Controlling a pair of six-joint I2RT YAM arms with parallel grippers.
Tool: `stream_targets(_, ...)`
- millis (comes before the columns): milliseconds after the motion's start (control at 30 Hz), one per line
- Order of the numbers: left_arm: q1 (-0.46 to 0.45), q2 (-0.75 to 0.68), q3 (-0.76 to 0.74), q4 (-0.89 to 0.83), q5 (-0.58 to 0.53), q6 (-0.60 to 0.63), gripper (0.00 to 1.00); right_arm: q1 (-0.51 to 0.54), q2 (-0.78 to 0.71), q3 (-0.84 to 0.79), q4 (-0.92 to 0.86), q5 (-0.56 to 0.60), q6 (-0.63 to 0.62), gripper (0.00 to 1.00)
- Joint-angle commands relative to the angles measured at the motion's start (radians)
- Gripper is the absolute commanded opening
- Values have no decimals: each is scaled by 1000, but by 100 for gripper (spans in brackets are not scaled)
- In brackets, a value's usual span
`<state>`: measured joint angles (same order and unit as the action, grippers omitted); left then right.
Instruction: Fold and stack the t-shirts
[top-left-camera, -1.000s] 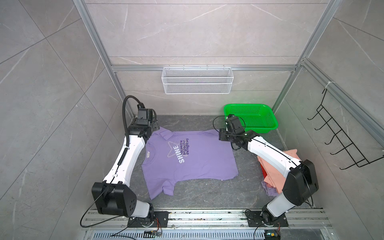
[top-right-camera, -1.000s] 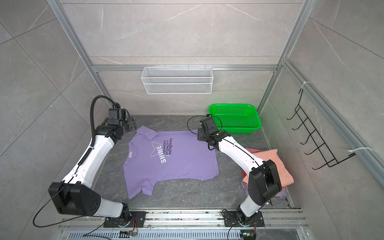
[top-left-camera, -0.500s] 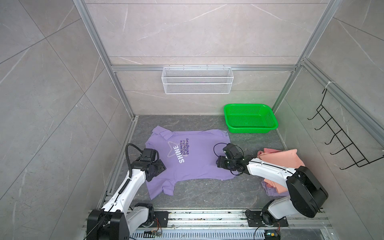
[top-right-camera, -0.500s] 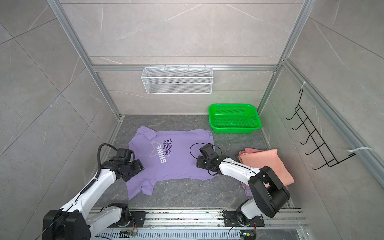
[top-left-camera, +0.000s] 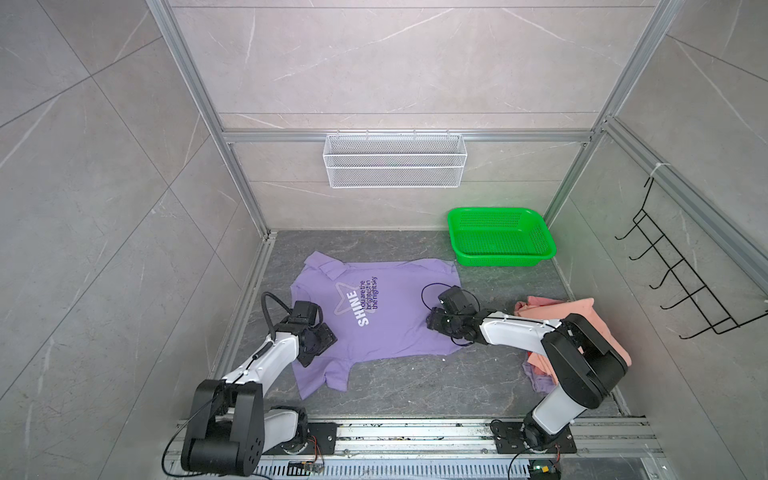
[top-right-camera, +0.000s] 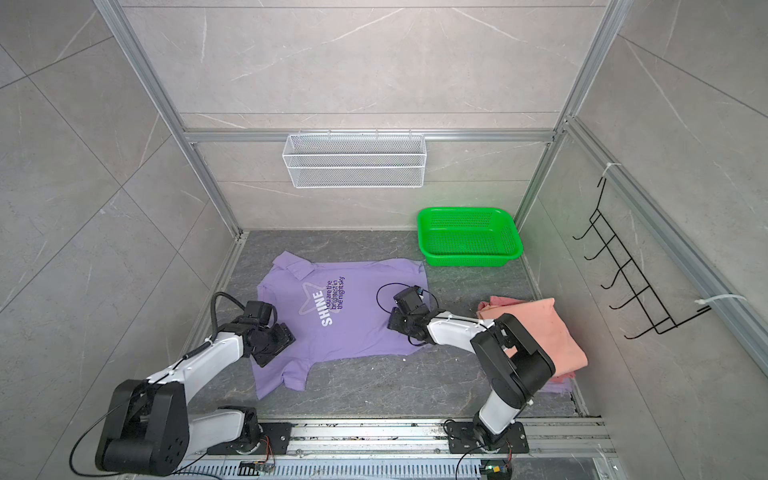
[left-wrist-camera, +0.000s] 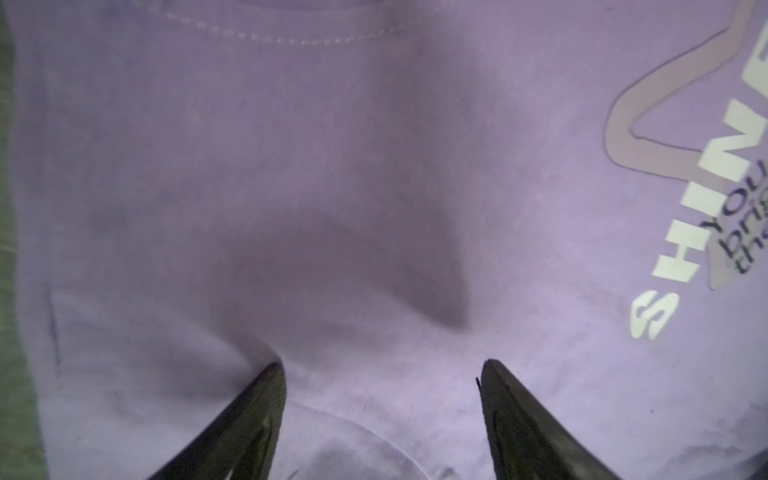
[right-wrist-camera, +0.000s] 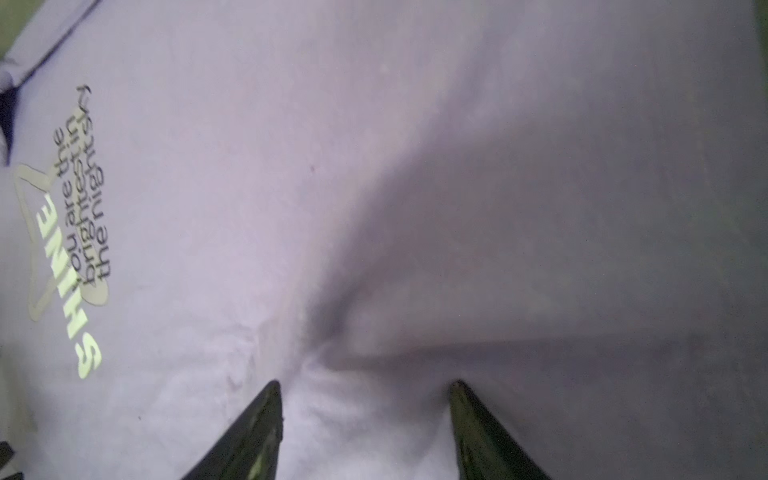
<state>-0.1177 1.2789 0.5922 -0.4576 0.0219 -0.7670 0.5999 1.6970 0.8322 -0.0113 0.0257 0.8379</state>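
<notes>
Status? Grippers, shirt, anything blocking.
Left gripper and right gripper open, tips pointed down at lavender purple cotton SHINE-print t-shirt. Shirt spread flat, unfolded. Nothing else on it; salmon pink t-shirt heaped aside.

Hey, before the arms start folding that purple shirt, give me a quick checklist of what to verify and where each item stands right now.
1. Purple SHINE shirt spread flat, print up: ok.
2. Left gripper open above the shirt's near shoulder: ok, jaws apart.
3. Right gripper open above the shirt by its hem: ok, jaws apart.
4. Fingertips touching the cloth: cannot tell.
5. Far sleeve smooth: not ok, it lies folded over.
6. Right arm clear of the pink shirt: cannot tell; its elbow hangs over it.
</notes>
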Motion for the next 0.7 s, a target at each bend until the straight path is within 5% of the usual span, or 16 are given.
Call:
stream_targets(0,26,106,51,101,-35,63,77,-32,112,13,-28,-11,13,65)
stream_targets(300,112,330,280,161,4,250,72,-108,228,241,-99,-23,-79,64)
stream_targets(400,112,248,302,154,48,279,69,-120,188,263,-104,-39,-121,64)
stream_targets(667,112,-46,260,-192,-115,98,69,-121,-79,132,-160,-18,-169,65)
